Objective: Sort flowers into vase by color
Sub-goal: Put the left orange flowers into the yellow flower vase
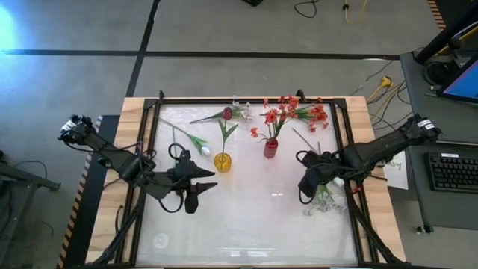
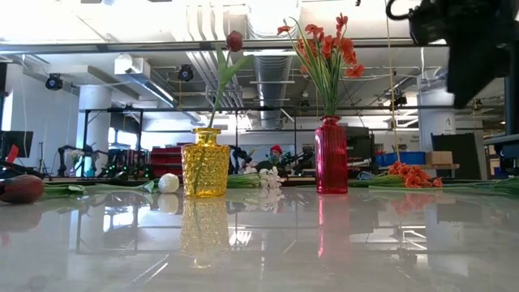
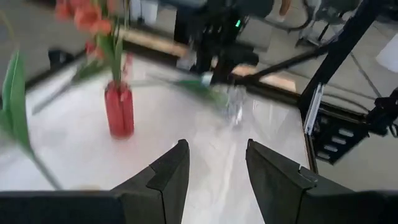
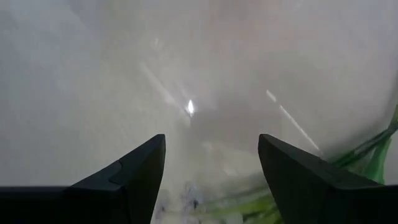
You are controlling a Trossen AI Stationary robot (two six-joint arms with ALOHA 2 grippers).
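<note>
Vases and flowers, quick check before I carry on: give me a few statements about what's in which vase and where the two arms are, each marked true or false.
1. The yellow vase holds a dark red tulip. True.
2. The red vase is empty. False: it holds red-orange flowers.
3. The right gripper has its fingers open over the white spray lying on the table. True.
4. The left gripper is holding a flower. False: nothing is between its fingers.
5. Both vases have tipped over. False: both stand upright.
6. A white tulip bud lies left of the yellow vase. True.
</note>
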